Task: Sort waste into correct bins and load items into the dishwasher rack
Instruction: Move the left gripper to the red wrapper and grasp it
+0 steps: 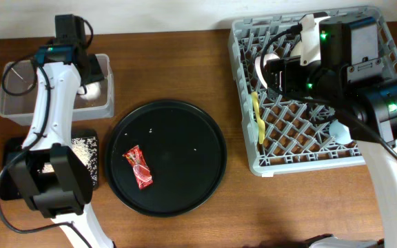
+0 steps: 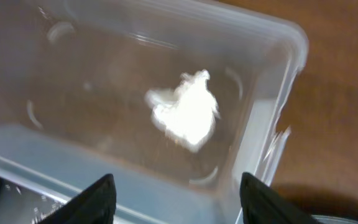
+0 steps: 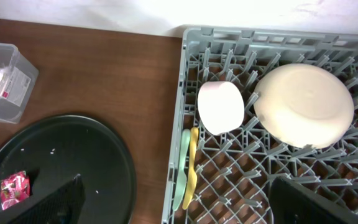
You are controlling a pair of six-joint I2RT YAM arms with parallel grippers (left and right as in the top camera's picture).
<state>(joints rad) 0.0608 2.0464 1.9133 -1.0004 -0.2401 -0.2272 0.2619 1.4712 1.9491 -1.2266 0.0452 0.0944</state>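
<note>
Over the clear tub (image 1: 12, 110) at the table's far-left corner, I have the left gripper (image 2: 178, 190) hovering with its fingers (image 2: 98, 199) spread apart and nothing between them. The crumpled white tissue (image 2: 188, 112) lies on the tub floor below that gap, clear of both fingers. Beside the tub, the shallow black tray (image 1: 12, 146) holds the heap of rice (image 1: 85, 147).

At centre table, the red wrapper (image 1: 138, 167) rests on the round black tray (image 1: 205, 131), left of its middle, with a few loose white grains scattered around it.

On the right, the right gripper (image 3: 178, 186) hangs above the dishwasher rack (image 3: 185, 74), fingers wide apart and empty. Inside the rack, the white cup (image 3: 221, 107) sits among the pegs near the left wall, with the bowl (image 3: 303, 106) just beside it. The mint-green utensil (image 3: 180, 168) and yellow utensil (image 3: 192, 165) lie side by side along that wall. The light blue cup (image 1: 338, 131) shows only partly beneath the right arm.
</note>
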